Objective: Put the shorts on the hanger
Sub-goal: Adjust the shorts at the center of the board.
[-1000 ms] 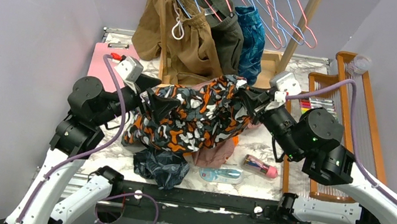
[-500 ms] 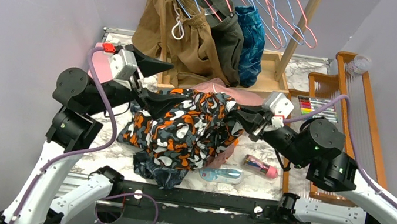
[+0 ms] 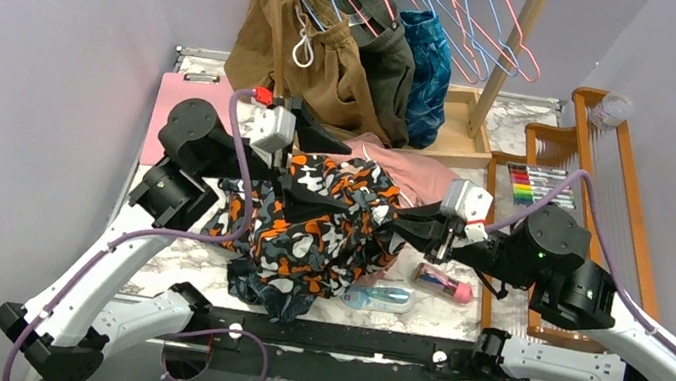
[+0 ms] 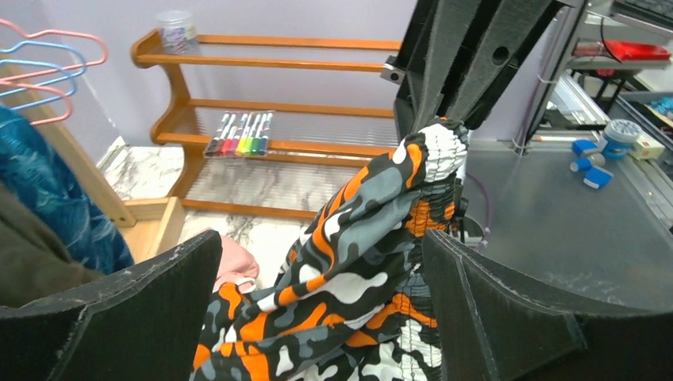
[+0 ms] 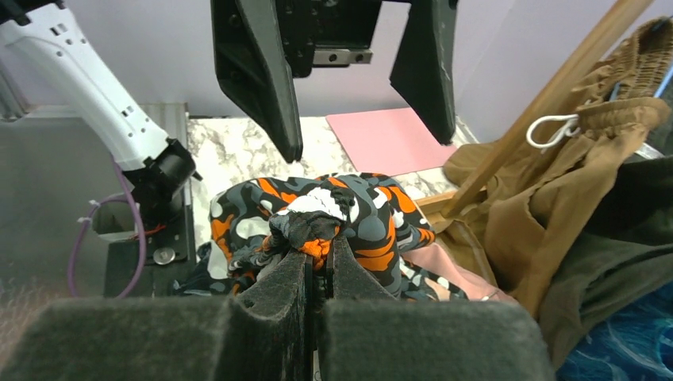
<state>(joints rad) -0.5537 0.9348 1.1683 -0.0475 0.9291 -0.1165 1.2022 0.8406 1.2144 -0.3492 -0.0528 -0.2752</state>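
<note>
Change: the left gripper (image 3: 326, 163) has swung rightward, closer to the wooden rack (image 3: 508, 54). The right gripper (image 3: 391, 225) has drawn away from the rack, taking the shorts (image 3: 317, 233) with it.
Left gripper: just in front of the rack's hanging clothes (image 3: 333, 58), fingers spread wide; raised fabric lies between them, ungripped.
Shorts: bunched on the table (image 3: 528, 113) in front of the rack, one waistband corner lifted.
Right gripper: in front of the rack's base, fingers pinched tight on that waistband corner.
Pink shorts (image 3: 417, 174): between the rack and the camouflage pair.

Brown shorts (image 3: 330, 78) at the back, markers (image 3: 542, 184) on wooden shelf (image 4: 270, 40), pink clipboard (image 3: 169, 110) left.
</note>
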